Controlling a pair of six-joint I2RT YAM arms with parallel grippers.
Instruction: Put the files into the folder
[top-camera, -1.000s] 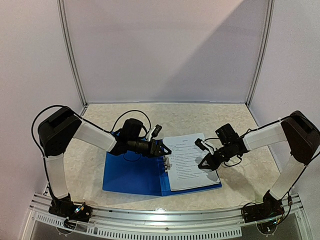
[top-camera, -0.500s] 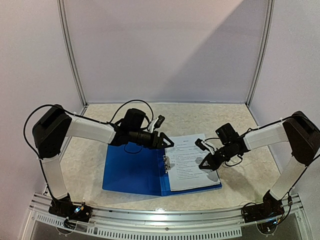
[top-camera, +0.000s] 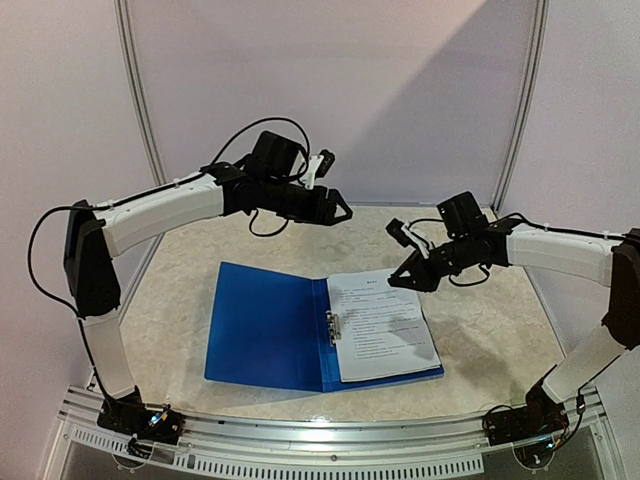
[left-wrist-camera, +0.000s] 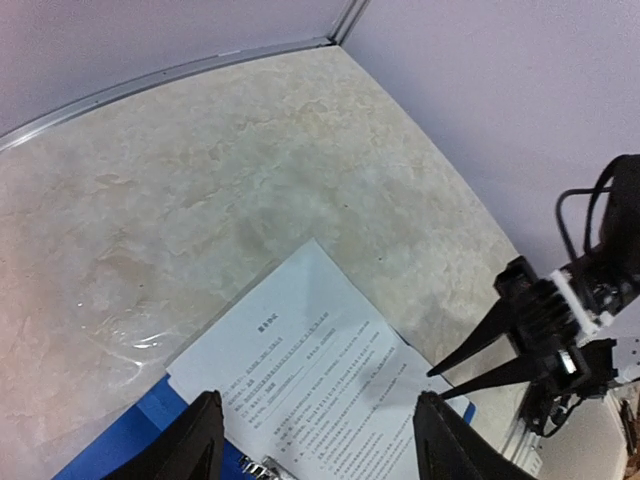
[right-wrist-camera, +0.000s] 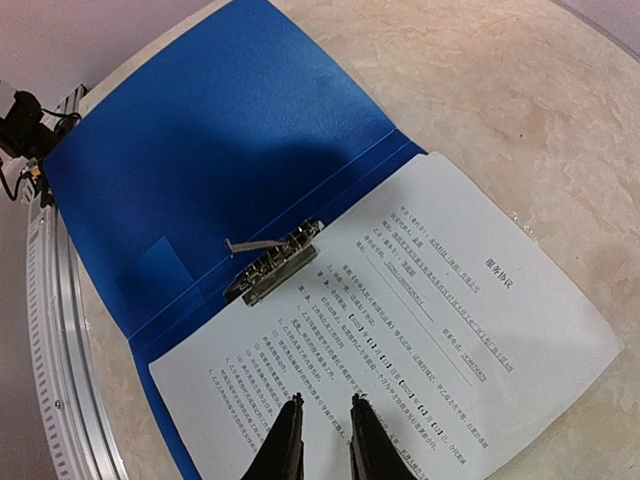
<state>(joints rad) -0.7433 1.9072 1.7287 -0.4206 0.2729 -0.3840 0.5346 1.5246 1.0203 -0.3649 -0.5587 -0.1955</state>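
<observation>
The folder (top-camera: 265, 335) lies open and flat on the table (top-camera: 480, 340), its bare blue left cover toward the left and its metal clip (top-camera: 331, 328) at the spine, about midway along it. The files (top-camera: 380, 325) lie printed side up on the right half, their left edge just beside the clip. The stack sits a little askew, so a strip of blue shows along its near edge and at its near right corner. My left gripper (top-camera: 338, 210) hangs high over the far part of the table, beyond the folder's far edge. Its fingers are spread wide with nothing between them, and from its wrist view I look down past them at the far end of the files. My right gripper (top-camera: 400, 278) hangs lower, above the far right part of the files and clear of the paper, where it casts a shadow. Its fingers stand a narrow gap apart and grasp nothing. The two grippers are well apart, tips turned toward each other.
</observation>
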